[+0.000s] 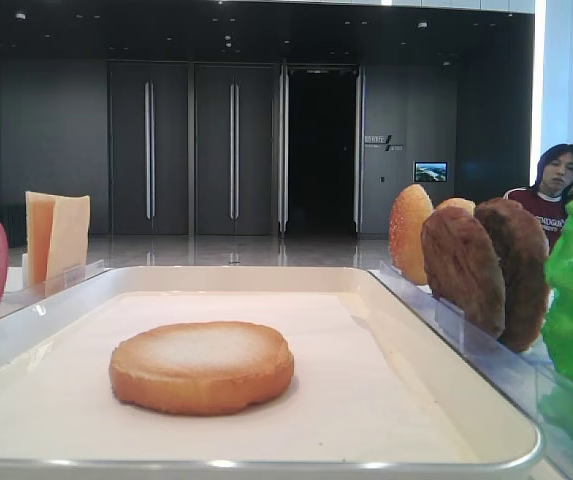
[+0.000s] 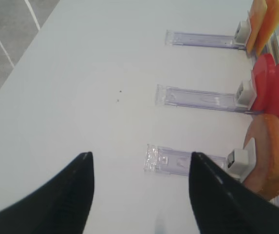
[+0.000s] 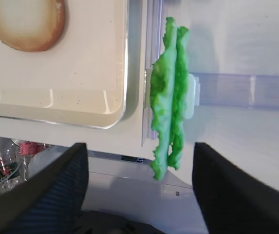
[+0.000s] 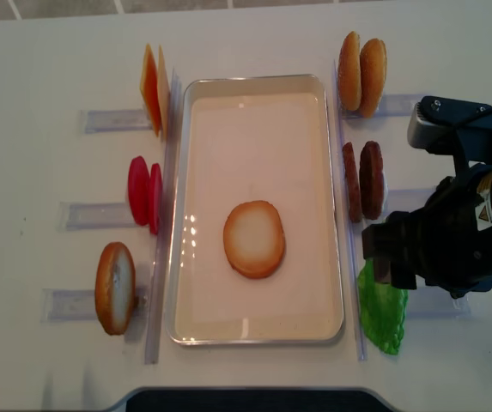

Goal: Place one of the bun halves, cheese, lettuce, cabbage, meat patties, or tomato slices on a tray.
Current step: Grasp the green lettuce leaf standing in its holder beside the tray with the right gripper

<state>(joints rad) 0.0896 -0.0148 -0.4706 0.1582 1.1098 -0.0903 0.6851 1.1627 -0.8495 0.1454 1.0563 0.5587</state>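
The right wrist view showed the right gripper (image 3: 139,187) with its fingers wide apart and nothing between them, just before the upright lettuce (image 3: 168,97) in its holder beside the tray (image 3: 122,73). One flat bun half (image 3: 27,23) already lay on the tray. The lettuce was not yet gripped.

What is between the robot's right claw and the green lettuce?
Nothing visible. The right gripper is open, and the lettuce stands on edge straight ahead, lined up with the gap between its fingers. The tray is off to the side.
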